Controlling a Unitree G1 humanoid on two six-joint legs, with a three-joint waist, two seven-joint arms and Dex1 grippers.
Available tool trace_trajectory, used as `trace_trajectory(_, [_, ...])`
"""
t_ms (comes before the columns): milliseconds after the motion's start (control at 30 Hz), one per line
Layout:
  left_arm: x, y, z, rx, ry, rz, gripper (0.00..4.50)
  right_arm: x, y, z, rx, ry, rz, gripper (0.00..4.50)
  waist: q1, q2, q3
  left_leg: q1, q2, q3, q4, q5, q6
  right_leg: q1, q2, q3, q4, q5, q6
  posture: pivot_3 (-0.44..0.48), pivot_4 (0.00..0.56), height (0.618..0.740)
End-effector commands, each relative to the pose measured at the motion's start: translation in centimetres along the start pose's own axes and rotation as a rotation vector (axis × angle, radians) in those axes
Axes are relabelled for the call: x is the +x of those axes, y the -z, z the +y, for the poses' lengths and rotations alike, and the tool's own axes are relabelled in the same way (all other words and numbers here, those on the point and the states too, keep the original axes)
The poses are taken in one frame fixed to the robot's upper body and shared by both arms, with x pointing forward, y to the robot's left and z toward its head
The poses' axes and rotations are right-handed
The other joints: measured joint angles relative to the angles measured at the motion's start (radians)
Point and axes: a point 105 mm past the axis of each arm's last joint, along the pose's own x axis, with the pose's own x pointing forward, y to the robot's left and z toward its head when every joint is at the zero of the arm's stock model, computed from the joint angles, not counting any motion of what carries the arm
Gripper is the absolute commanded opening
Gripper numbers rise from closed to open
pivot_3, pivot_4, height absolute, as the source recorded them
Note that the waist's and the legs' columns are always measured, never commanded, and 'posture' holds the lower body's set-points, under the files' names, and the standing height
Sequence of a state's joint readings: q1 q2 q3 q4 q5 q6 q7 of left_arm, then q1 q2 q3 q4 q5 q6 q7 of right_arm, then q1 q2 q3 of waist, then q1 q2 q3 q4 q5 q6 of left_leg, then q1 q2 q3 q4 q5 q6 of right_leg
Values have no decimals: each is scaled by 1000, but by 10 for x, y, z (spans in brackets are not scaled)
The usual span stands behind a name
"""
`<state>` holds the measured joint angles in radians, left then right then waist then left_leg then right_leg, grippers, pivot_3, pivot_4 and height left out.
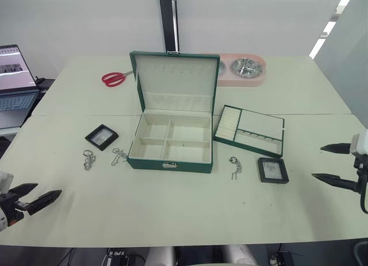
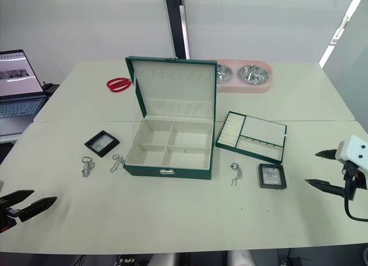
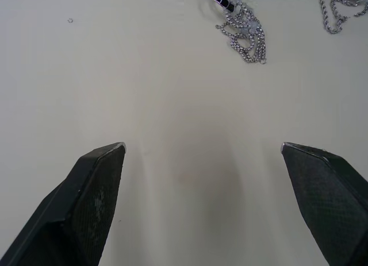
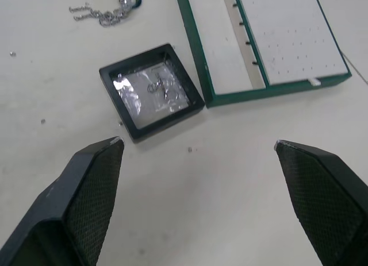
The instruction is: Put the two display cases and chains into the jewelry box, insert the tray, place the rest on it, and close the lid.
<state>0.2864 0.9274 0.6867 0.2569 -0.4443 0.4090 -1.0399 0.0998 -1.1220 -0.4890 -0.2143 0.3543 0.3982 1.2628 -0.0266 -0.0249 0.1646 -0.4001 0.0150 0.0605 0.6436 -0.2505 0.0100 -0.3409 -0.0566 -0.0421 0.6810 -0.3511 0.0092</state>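
Dark green rectangular jewelry box (image 1: 170, 145) stands mid-bench, its hinged lid (image 1: 176, 79) upright, compartments empty. Shallow green-rimmed tray (image 1: 249, 130) lies beside it. One black-framed display case (image 1: 101, 137) and two silvery chains (image 1: 88, 159) lie left; another case (image 1: 272, 169) lies right. Left gripper (image 1: 41, 197) and right gripper (image 1: 329, 161): jaws spread, empty.

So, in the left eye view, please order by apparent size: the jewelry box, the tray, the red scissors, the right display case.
1. jewelry box
2. tray
3. right display case and red scissors: they look alike; the scissors lie farther away, so unranked.
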Motion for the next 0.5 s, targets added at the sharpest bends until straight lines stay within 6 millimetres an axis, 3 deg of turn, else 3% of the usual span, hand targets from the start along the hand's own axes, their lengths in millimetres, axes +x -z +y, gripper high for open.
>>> trace_trajectory(33, [-5, -15, -3, 34, -9, -57, 4500, 9, -27, 1, -50, -30, -86, 4455, 0, 0, 0, 0, 0, 0, 0, 0, 0, 0, 0, 0, 0, 0, 0, 0, 150, 740])
trace_trajectory(233, [0, -21, -6, 48, -24, -80, 4500, 31, -71, 7, -101, -114, -225, 4455, -1, 0, 0, 0, 0, 0, 0, 0, 0, 0, 0, 0, 0, 0, 0, 0, 150, 740])
trace_trajectory(500, [9, -26, -10, -29, -66, -150, 4500, 61, -145, 26, -114, -267, -465, 4455, -4, -1, 0, -1, 0, 0, 0, 0, 0, -1, 0, 0, 0, 0, 0, 0, 150, 740])
